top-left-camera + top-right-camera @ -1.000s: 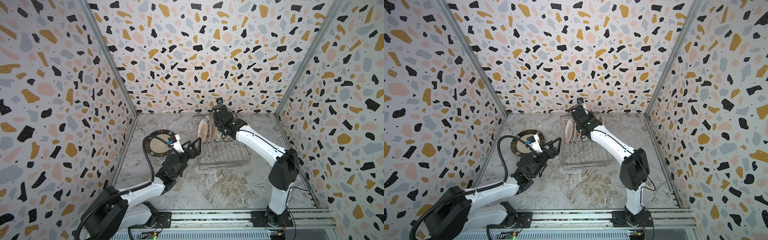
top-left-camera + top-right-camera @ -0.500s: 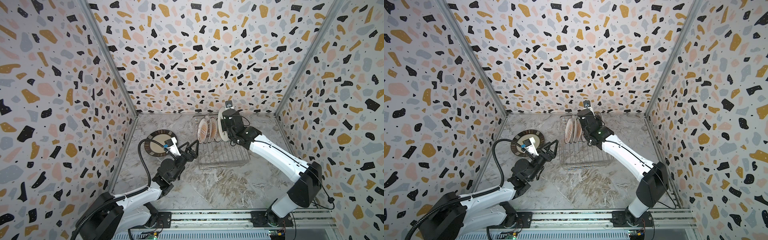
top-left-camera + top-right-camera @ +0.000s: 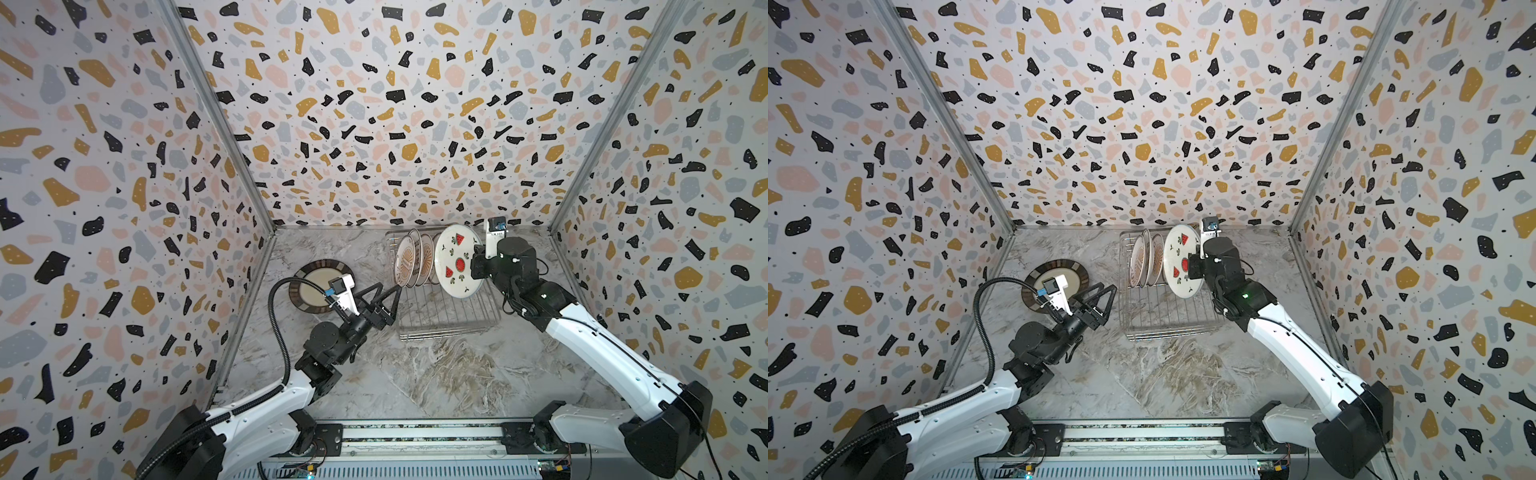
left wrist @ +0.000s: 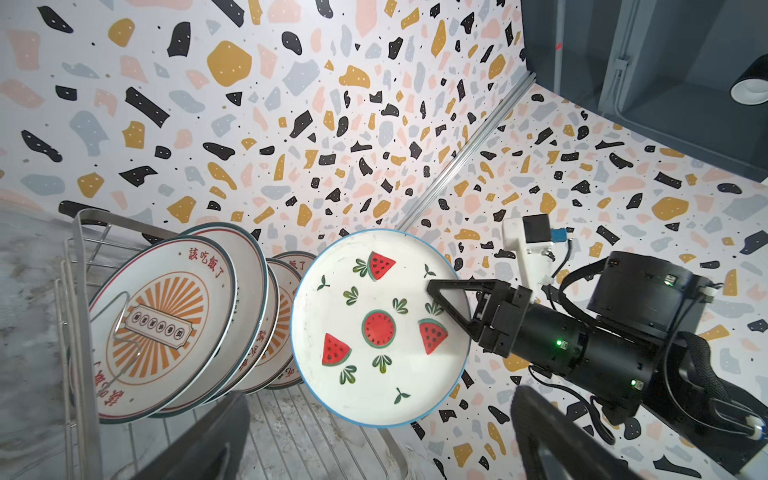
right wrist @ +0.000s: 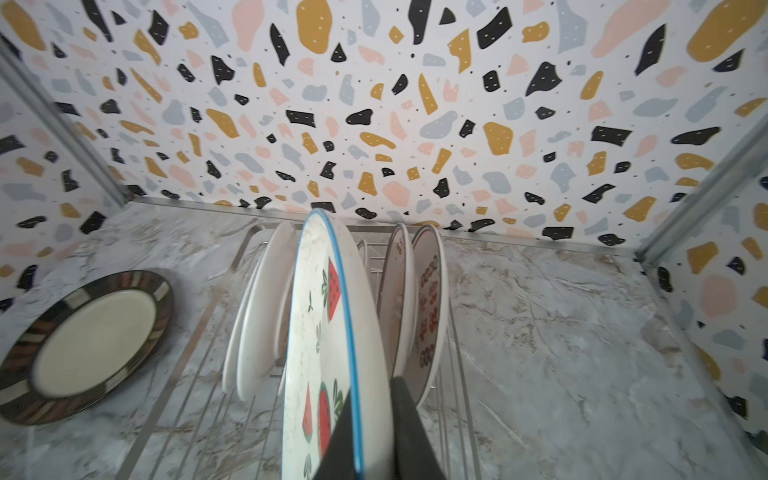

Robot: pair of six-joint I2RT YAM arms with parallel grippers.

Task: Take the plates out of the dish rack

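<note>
Right gripper [image 3: 473, 259]: closed on the rim of the large round white plate with a blue edge and watermelon slices [image 3: 455, 257]. In the left wrist view one black finger [image 4: 453, 291] lies across the plate's face. In the right wrist view the fingers straddle its edge at the lower centre of the frame.

The watermelon plate stands on edge, slightly tilted, right of centre in both top views and over the rectangular silver wire dish rack [image 3: 449, 320]. Whether its lower edge touches the wires cannot be determined.

Round white plates with orange sunburst centres and red characters [image 3: 409, 259] stand leaning in the rack's far end, just left of the held plate. The right wrist view shows several white plates [image 5: 430, 299] upright behind it.

Left gripper [image 3: 390, 291]: jaws spread wide, holding nothing, just left of the rack's left side at mid-frame.

One round plate with a dark striped rim and cream centre [image 3: 316, 278] lies flat on the grey marbled tabletop [image 3: 415, 374], left of the rack and apart from it.
</note>
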